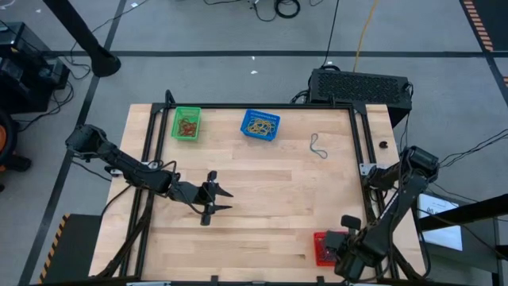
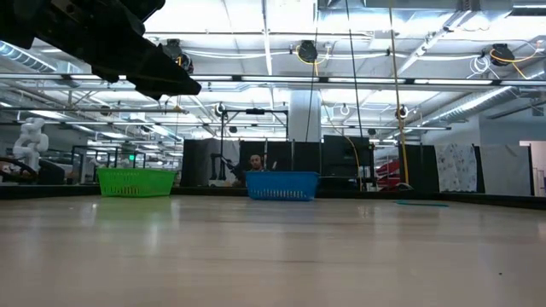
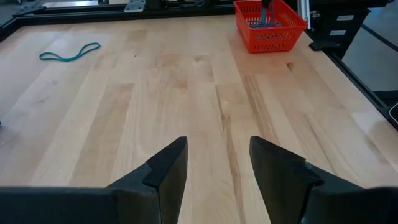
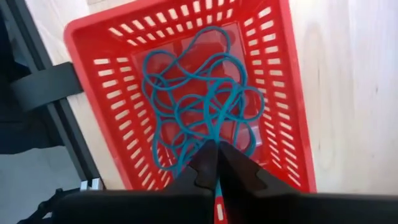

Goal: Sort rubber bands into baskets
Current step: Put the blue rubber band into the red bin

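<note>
The red basket (image 4: 93, 74) stands at the table's near right corner and holds several teal rubber bands (image 4: 180, 106). My right gripper (image 4: 217, 149) hangs right above it (image 1: 340, 248), shut on one teal band. One loose teal band (image 1: 319, 146) lies flat on the table at the far right; it also shows in the left wrist view (image 3: 68, 53). The green basket (image 1: 186, 124) and the blue basket (image 1: 260, 125) stand at the far edge with bands inside. My left gripper (image 1: 225, 199) is open and empty over the table's left middle. My right gripper pinches a strand of one teal band (image 4: 216, 132) between its two shut fingertips, coming from above and pointing down into the red basket. The band hangs below the fingers, its lower loops lying among the other bands on the basket floor.
A black box with vents (image 1: 361, 85) sits beyond the far right edge. Black frame rails (image 1: 361, 151) run along the table's sides. Bare wood (image 3: 186, 93) lies between my left gripper and the red basket (image 3: 268, 25). A person (image 2: 254, 162) shows far behind the blue basket (image 2: 281, 185).
</note>
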Motion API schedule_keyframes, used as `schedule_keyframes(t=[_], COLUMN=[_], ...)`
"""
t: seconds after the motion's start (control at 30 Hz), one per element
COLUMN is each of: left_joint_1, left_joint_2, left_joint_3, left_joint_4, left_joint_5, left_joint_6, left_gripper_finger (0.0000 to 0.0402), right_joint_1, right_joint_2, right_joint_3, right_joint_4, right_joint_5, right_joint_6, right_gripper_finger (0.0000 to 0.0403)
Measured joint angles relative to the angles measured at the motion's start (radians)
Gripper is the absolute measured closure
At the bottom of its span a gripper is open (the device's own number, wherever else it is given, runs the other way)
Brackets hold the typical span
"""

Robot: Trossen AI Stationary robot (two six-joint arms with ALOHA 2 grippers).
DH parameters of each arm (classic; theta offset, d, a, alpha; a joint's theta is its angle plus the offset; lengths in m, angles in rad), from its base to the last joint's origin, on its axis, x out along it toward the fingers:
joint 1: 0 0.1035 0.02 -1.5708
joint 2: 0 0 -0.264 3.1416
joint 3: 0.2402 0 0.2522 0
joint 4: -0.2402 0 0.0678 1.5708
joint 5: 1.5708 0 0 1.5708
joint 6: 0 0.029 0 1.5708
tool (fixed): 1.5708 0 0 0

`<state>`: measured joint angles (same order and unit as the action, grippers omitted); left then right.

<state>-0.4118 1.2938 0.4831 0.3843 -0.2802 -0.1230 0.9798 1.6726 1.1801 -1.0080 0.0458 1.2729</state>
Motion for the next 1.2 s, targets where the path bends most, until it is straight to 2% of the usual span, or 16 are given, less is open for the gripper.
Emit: schedule_keyframes(t=[0.2, 0.5, 0.63, 0.77, 0.97, 1.2], left_joint_1=[0.000, 0.000, 0.000, 0.000, 0.001, 0.031], left_joint_2=[0.000, 0.000, 0.000, 0.000, 0.000, 0.000], left_joint_3=[0.000, 0.000, 0.000, 0.000, 0.000, 0.000], left_joint_4=[0.000, 0.000, 0.000, -0.001, -0.002, -0.004], left_joint_5=[0.000, 0.000, 0.000, 0.000, 0.000, 0.000], left_joint_6=[0.000, 0.000, 0.000, 0.000, 0.005, -0.003], left_gripper_finger=[0.0220, 0.0220, 0.0220, 0.0220, 0.0220, 0.0220], right_joint_1=[-0.003, -0.019, -0.058, -0.106, -0.229, -0.525], right_joint_2=[0.000, -0.004, -0.041, -0.103, -0.190, -0.224], right_joint_3=[0.000, 0.000, 0.000, 0.000, 0.000, 0.000], right_joint_4=[-0.027, -0.033, -0.034, -0.035, -0.097, -0.112], right_joint_5=[0.000, 0.000, -0.021, 0.007, 0.186, 0.209], right_joint_6=[-0.019, -0.028, -0.036, -0.076, -0.160, -0.431], right_gripper_finger=[0.0372, 0.0307, 0.0285, 0.0276, 0.0282, 0.0288])
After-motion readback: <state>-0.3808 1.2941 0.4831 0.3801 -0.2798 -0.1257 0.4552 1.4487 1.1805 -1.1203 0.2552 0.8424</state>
